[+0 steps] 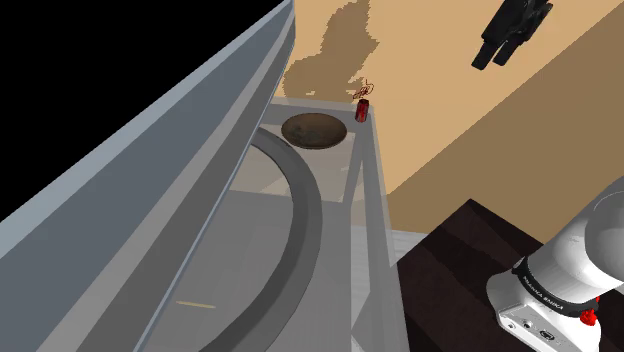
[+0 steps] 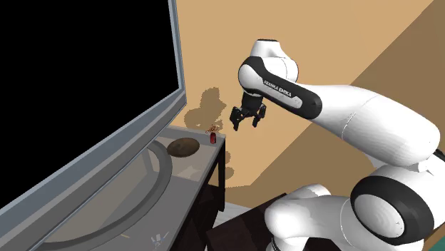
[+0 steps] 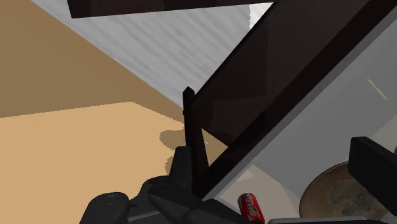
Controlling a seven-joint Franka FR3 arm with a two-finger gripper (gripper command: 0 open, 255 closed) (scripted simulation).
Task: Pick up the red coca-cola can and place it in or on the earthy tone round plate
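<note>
The red Coca-Cola can (image 1: 362, 109) stands upright at the far corner of the grey table (image 1: 300, 260), close to its edge. A brown round plate (image 1: 314, 130) lies flat just beside it, toward the shoulder view's left. My black gripper (image 1: 492, 58) hangs open and empty high in the air, off past the table's edge and well apart from the can. From the second exterior view the gripper (image 2: 244, 124) is above and to the right of the can (image 2: 212, 136) and the plate (image 2: 183, 146). Through the wrist camera the can (image 3: 250, 206) and the plate (image 3: 340, 194) lie far below at the lower right.
A large flat-screen TV (image 1: 170, 170) with a curved grey foot (image 1: 300, 230) takes up most of the table and leans over it. The dark stand box (image 1: 455, 265) sits by the table's near side. A tan wall lies beyond the edge.
</note>
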